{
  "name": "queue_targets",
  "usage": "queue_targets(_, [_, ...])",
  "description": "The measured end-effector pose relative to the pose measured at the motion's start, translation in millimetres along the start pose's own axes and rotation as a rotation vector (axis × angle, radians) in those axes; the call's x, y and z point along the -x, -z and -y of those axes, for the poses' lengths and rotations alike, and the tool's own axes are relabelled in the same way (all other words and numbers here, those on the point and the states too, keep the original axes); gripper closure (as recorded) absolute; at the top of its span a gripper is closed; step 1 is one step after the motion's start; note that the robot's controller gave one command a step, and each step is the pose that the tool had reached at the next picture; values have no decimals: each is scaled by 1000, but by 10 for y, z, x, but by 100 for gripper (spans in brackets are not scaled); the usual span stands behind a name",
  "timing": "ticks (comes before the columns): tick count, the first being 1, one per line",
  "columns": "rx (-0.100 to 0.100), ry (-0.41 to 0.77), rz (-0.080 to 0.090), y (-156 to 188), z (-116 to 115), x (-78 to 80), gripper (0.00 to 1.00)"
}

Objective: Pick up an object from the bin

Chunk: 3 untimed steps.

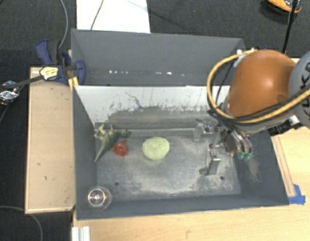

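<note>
Left front corner: small clear round cup [97, 197]. Left of centre: red toy radish with green leaves [114, 143]. Centre: pale green rounded lump [156, 148], probably light and soft (grip across its middle). Right: gripper [212, 163], well apart from the lump; how far it is open cannot be told.

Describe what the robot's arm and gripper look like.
A rounded orange cover caps the wrist, with yellow and black cables looping round it. The arm behind is pale grey with dark lettering. The gripper is bare silver metal.
</note>
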<state>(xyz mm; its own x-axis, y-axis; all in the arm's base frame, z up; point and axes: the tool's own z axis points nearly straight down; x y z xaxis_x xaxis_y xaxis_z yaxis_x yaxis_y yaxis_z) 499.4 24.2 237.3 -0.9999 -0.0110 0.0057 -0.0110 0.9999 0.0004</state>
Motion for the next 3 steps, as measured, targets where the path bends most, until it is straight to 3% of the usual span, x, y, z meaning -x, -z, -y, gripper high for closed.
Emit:
queue_targets(1, [0,-1,8,43,1,12,0])
queue_targets(2, [0,-7,15,-417,-311,231,0])
queue_targets(3, [5,-45,13,-968,-309,339,0])
